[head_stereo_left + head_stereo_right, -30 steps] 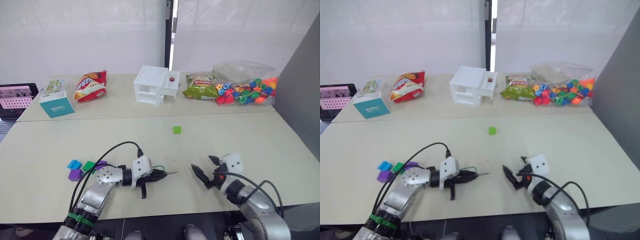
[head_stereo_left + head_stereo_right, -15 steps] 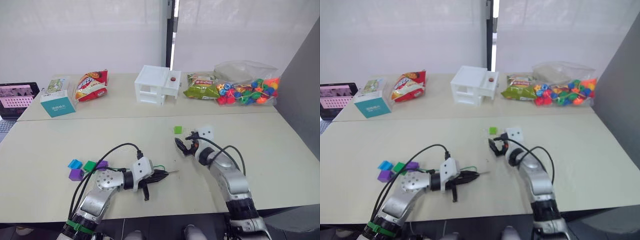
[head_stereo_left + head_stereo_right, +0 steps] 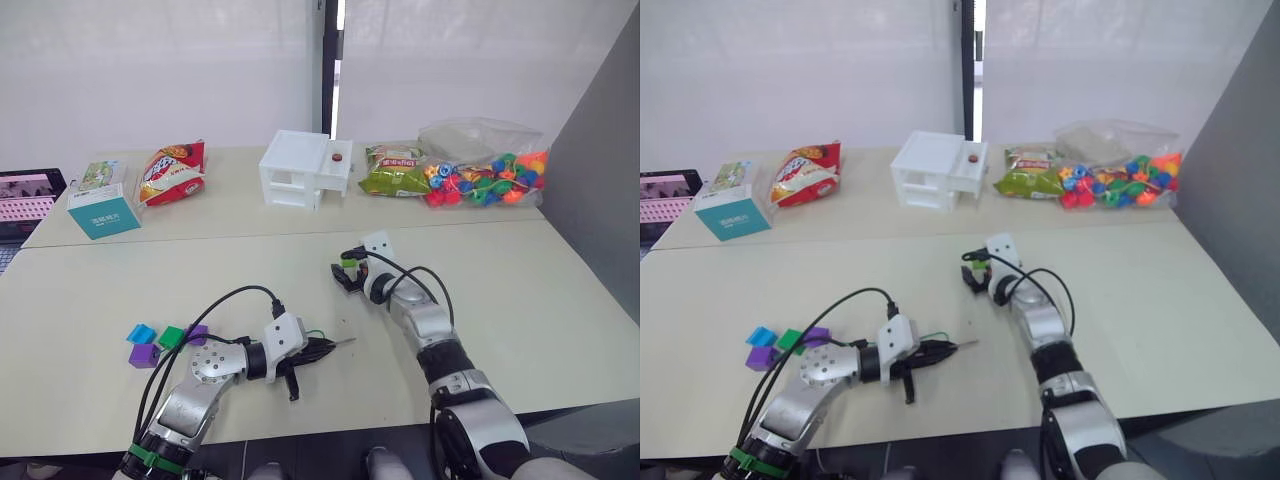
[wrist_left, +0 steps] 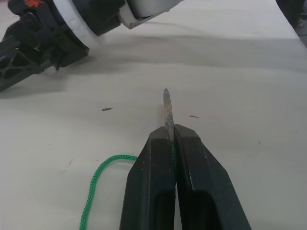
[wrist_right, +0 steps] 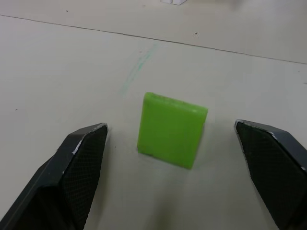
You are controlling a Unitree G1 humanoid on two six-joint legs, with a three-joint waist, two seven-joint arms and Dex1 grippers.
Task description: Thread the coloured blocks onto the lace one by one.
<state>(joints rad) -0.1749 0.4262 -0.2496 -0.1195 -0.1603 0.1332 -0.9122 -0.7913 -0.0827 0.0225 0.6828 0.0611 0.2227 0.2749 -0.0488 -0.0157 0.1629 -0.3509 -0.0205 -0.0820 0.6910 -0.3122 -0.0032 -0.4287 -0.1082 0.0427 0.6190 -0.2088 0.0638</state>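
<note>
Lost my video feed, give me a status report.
Left gripper shut on the lace, tip pointing forward. Right gripper open, fingers either side of the light green block, not touching. Other blocks wait on the table; nothing in the way.

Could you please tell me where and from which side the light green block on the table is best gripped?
Grip the light green block across its two opposite flat side faces, coming straight on as the open right claw already does. It lies flat and free on the table, midway between the fingers, so closing evenly should probably hold it.
</note>
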